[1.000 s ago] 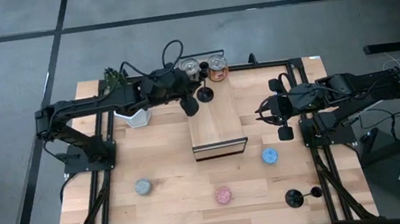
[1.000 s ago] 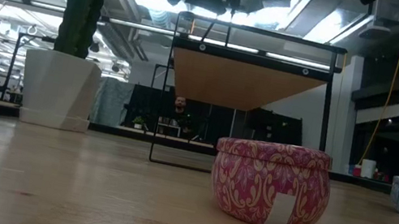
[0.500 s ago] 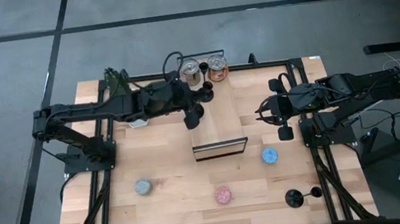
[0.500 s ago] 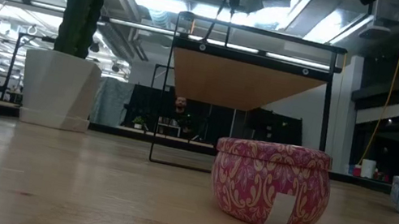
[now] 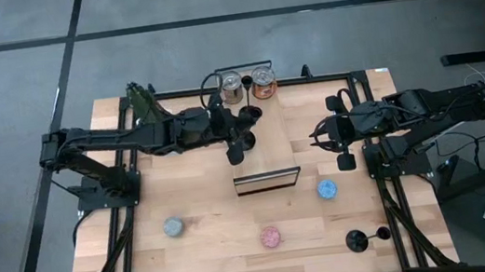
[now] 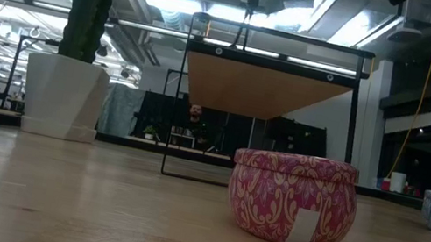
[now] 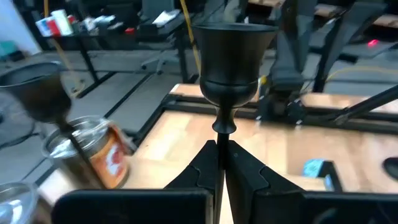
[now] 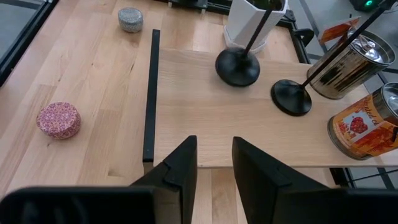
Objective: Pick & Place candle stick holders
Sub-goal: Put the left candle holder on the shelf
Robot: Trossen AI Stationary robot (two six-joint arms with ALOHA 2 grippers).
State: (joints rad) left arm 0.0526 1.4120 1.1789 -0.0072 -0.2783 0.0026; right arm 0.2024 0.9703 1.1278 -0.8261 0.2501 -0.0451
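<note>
Left tool (image 7: 221, 163) is clamped narrow on the stem of a candle stick holder (image 7: 233, 59), holding it upright. From overhead that holder (image 5: 236, 154) sits a little left of the middle of the raised wooden shelf (image 5: 269, 156) mid-counter. The right wrist view shows its round base (image 8: 237, 66) apparently resting on the shelf top; can't tell for certain whether it is fully down or just above.

A second holder (image 8: 291, 97) stands on the shelf toward its 12 o'clock edge, just beside the two metal tins (image 5: 247, 85). So my read: one placed, one being placed.

Still left: one more black holder on the counter (image 5: 210, 244). It is down near the counter's 5 o'clock corner.

Right tool's fingers (image 8: 180, 163) are apart, nothing between them. That arm waits at the shelf's 3 o'clock side, pointing at it.

Grey (image 5: 173, 228), pink (image 5: 271, 236) and blue (image 5: 326, 189) tins sit on the counter toward 6 o'clock, untouched. White cactus pot (image 5: 162, 145) sits at 9 o'clock of the shelf, under the left arm.

Roughly halfway, judging by two on the shelf and one off. Next call: let go without tipping it.
</note>
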